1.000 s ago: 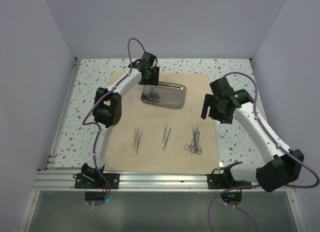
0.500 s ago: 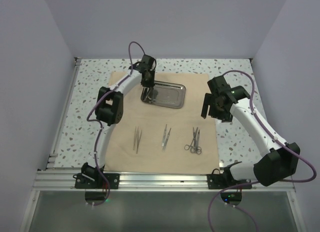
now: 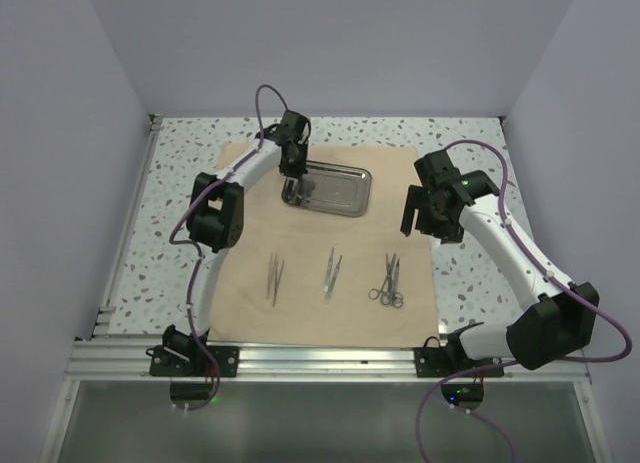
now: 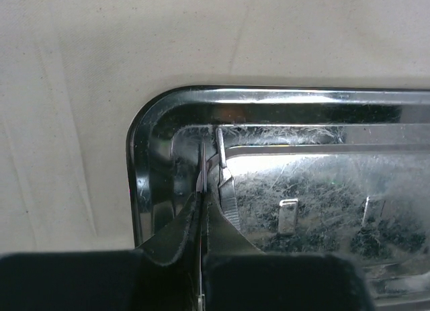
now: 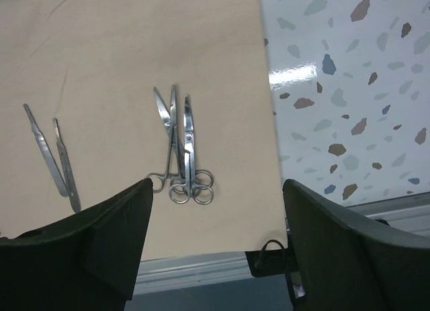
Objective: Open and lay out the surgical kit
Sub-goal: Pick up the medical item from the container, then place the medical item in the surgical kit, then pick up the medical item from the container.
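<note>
From above, the cloth wrap (image 3: 250,243) lies spread flat on the table (image 3: 170,203), with the tray (image 3: 340,191) at its far end. Nearer than the tray, tweezers (image 3: 274,279) and a ring-handled pair (image 3: 389,281) are already laid out.

At the left wrist, the left fingers (image 4: 171,234) pinch a thin silver instrument (image 4: 226,190) in the tray's corner, probably the last to move.

At the right wrist, the right fingers (image 5: 114,230) gape empty above the ring-handled pair, on the tray's near side.
</note>
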Robot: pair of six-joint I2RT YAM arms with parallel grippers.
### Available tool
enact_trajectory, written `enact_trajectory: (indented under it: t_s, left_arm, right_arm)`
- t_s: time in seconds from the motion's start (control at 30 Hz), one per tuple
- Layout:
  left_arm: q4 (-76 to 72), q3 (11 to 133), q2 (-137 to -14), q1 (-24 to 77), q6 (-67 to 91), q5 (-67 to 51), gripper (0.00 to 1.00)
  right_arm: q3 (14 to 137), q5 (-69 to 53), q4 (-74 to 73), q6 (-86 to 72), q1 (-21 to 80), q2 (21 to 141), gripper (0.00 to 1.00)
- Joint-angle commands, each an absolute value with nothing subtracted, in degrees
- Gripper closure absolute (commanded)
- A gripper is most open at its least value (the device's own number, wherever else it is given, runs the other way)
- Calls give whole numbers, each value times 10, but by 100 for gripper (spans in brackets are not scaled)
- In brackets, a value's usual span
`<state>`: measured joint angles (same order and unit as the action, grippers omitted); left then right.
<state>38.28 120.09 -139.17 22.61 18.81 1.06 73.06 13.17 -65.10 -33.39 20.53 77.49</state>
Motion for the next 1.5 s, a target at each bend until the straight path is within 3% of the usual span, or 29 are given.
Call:
enact_trajectory:
  t_s: [0.0,0.17,0.5,0.63,0.67,0.7,0.77,0.8,0.83,0.93,1.07,1.47]
  left_arm:
    - [417,1212,-1317,223,178,3,100]
    - [439,1174,-1220,224,177,17,100]
    - [367,693,-894,257,246,54,100]
    - [346,567,-812,281,296,56,100]
    - [340,551,-802,286,301,55,99]
    - [343,531,-786,289,309,61,86]
    - [347,521,-775,289,316,63,74]
    - [349,521,-769,289,316,64,68]
    - [351,525,-768,289,317,68,52]
    - [358,559,-778,289,308,79,39]
    - [359,652,-841,289,276,91,38]
    - [398,1124,-1250,267,209,91,51]
  right_arm:
    - [731,112,-638,-330,203,759,18]
    - [729,96,-629,-317,202,759,18]
    - [735,61,-611,-305,202,762,19]
    - [719,48,-608,-301,203,754,19]
    - [715,47,-606,-301,202,753,19]
    - [710,44,-606,-299,203,751,19]
    - [707,45,-606,-297,202,750,19]
    - [704,45,-606,-296,203,748,19]
    - [704,47,-606,-297,202,747,19]
    - [700,49,-609,-300,202,737,19]
    - [693,54,-616,-308,202,719,19]
    - [664,89,-633,-344,203,681,19]
